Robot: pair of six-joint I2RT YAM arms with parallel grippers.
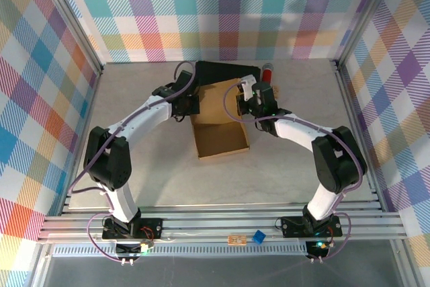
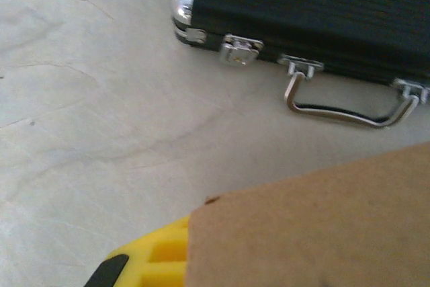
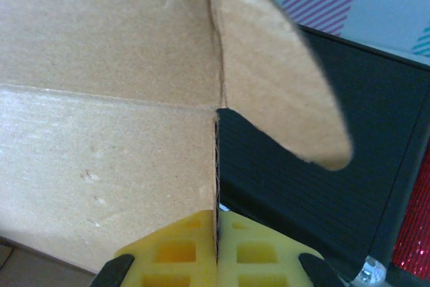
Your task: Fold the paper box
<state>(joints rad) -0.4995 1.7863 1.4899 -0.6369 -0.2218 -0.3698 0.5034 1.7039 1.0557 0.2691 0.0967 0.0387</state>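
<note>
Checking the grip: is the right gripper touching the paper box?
Touching: the right wrist view shows the right gripper clamped on the paper box at its wall edge.

No text can be read anywhere: the paper box [image 1: 220, 140] is plain brown cardboard, and the black case [image 2: 302, 5] carries no legible label or brand.

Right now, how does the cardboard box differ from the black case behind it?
The cardboard box is plain brown; the black case is dark, with metal latches and a handle. The box stands open with flaps raised; the case is shut. The right gripper pinches a box wall, not the case. Both rest on the table.
</note>
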